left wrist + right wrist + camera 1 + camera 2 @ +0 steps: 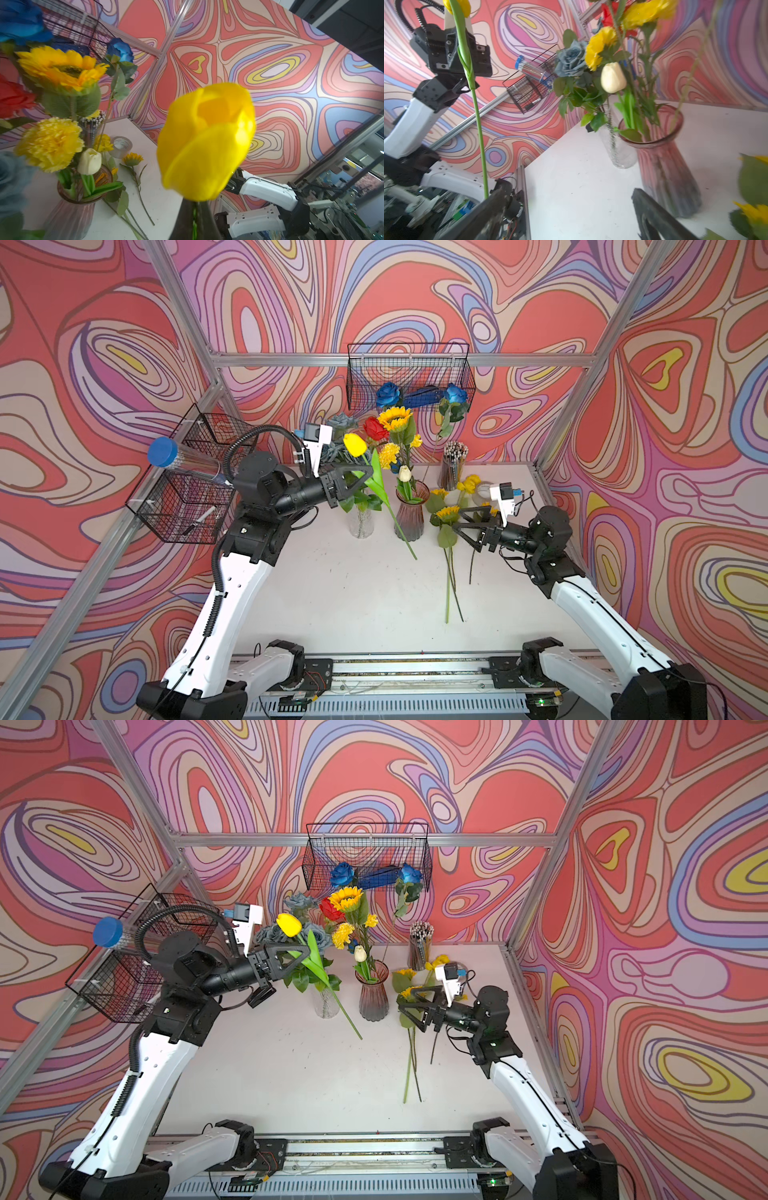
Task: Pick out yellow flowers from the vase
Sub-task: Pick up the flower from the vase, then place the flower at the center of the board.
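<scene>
My left gripper [368, 470] [194, 218] is shut on the green stem of a yellow tulip [355, 444] [207, 141]. I hold it in the air left of the pink ribbed vase [409, 514] [668, 166], stem slanting down to the right. In the vase stand a sunflower [395, 418], a yellow carnation [388, 454], a white tulip [404, 473] and a red rose [375, 428]. My right gripper [459, 519] [568, 193] is open and empty, just right of the vase. Beside it on the table lie yellow flowers: a sunflower [448, 513] and a carnation [469, 483].
A clear vase [360, 522] of grey-blue roses stands left of the pink one. A pencil cup [453, 466] and a tape roll [120, 146] sit at the back. Wire baskets hang on the back wall [409, 377] and the left frame [187, 489].
</scene>
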`<state>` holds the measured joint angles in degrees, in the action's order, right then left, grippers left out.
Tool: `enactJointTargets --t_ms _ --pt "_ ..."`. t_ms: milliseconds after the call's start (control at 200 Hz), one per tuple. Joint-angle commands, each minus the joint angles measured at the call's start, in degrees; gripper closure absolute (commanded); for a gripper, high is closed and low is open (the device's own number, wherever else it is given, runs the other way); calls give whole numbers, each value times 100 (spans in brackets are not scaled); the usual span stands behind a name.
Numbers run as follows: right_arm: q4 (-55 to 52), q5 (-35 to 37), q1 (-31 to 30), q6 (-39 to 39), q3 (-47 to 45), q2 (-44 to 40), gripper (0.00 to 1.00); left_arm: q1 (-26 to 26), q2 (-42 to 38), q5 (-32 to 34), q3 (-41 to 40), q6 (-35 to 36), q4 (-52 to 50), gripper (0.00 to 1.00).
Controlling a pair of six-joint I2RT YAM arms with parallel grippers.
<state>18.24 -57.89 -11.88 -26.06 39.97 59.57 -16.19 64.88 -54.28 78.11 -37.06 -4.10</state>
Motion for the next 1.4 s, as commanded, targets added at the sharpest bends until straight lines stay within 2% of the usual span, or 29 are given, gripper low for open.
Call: enactJointTargets --t_ms 0,125,230,295,541,586,671,691,886,1001,1057,1167,1392 --pt "-491 -213 -623 503 400 267 2 -425 187 307 -114 402 -180 100" --pt "-1233 -6 -1324 1102 802 650 2 -852 460 498 -9 701 -469 100" --pt "-1506 -23 -1593 1333 1026 906 2 -1066 659 580 65 831 -644 100" --pt "-1741 -38 -1725 1483 1172 1051 6 -1185 749 627 69 874 -659 100" --pt "-2191 -141 -1857 1699 1454 1394 33 -1282 851 887 140 1089 -851 100" --pt "-2230 -138 -1853 1704 1474 1424 42 -1290 859 907 192 1166 -948 100" --pt "-2297 -158 -1857 1731 1503 1486 77 -1287 868 966 257 1246 -1064 100" --pt "-2291 -167 -1853 1728 1498 1494 82 -1287 868 972 266 1253 -1064 100" --pt "-2145 -212 -1853 1644 1444 1514 86 -1282 861 1038 260 1287 -1066 100" --pt "-2042 -248 -1859 1592 1396 1481 100 -1283 859 1049 231 1281 -1066 100" --pt "-1985 -266 -1854 1561 1370 1471 100 -1282 873 1056 223 1276 -1067 100" --pt "-1912 -281 -1853 1505 1339 1436 100 -1284 888 1081 217 1271 -1066 87" --pt "-1670 39 -1849 1379 1203 1199 100 -1282 733 1236 136 1404 -1247 42"
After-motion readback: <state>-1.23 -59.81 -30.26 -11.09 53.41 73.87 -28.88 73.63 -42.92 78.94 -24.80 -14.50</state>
